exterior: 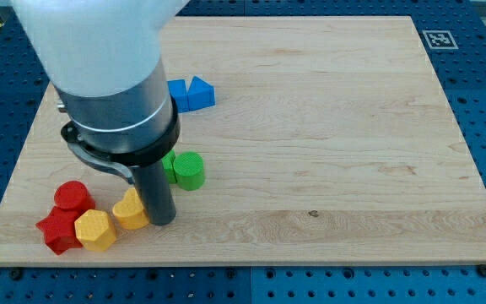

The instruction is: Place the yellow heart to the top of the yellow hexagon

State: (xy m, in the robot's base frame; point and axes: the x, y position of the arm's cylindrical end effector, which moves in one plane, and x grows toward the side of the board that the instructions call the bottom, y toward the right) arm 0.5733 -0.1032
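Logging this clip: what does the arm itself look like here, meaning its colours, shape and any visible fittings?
The arm's upper part is a broad white housing, blurred and cut off by the view's top. Below it sits a dark grey cylindrical section, then a black collar with a curved bracket. From that hangs a straight dark rod, ending at my tip. No cables or markings are visible.

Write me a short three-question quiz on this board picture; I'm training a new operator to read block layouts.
1. True or false: my tip is at the view's right side of the yellow heart.
2. Which block lies directly at the view's left of the yellow heart? A) green cylinder B) yellow hexagon C) blue block
3. Fill in: the two red blocks sit near the board's bottom-____ corner in the view.

Key: 1 true; 2 B; 3 left.
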